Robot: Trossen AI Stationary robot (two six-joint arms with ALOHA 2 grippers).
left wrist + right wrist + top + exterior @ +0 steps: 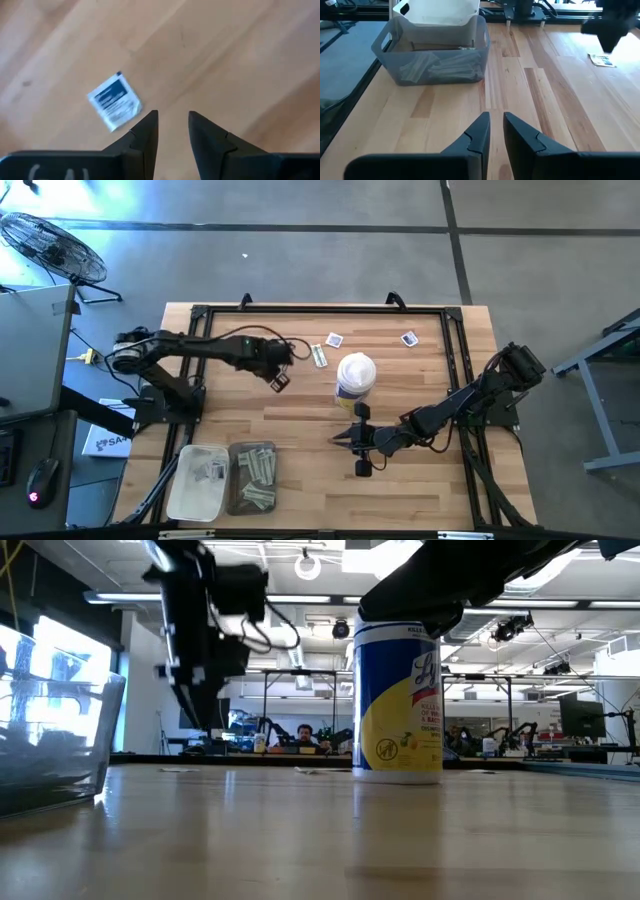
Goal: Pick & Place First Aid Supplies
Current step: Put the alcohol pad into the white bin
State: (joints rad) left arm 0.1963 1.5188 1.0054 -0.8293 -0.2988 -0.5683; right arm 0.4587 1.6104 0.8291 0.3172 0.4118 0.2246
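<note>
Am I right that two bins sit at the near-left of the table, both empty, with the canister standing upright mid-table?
Not quite. The two bins at the near-left are not empty: the high view shows packets lying in both, strips in the grey one and a few in the white one. The canister does stand upright mid-table.

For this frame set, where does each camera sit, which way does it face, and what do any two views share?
High: above the table, straight down; both arms, canister, two bins.
Low: table height, level across; canister close, arms above.
Left wrist: down past the left gripper at a square packet.
Right wrist: past the right gripper toward the bins.
Shared: high and low show the canister.
</note>
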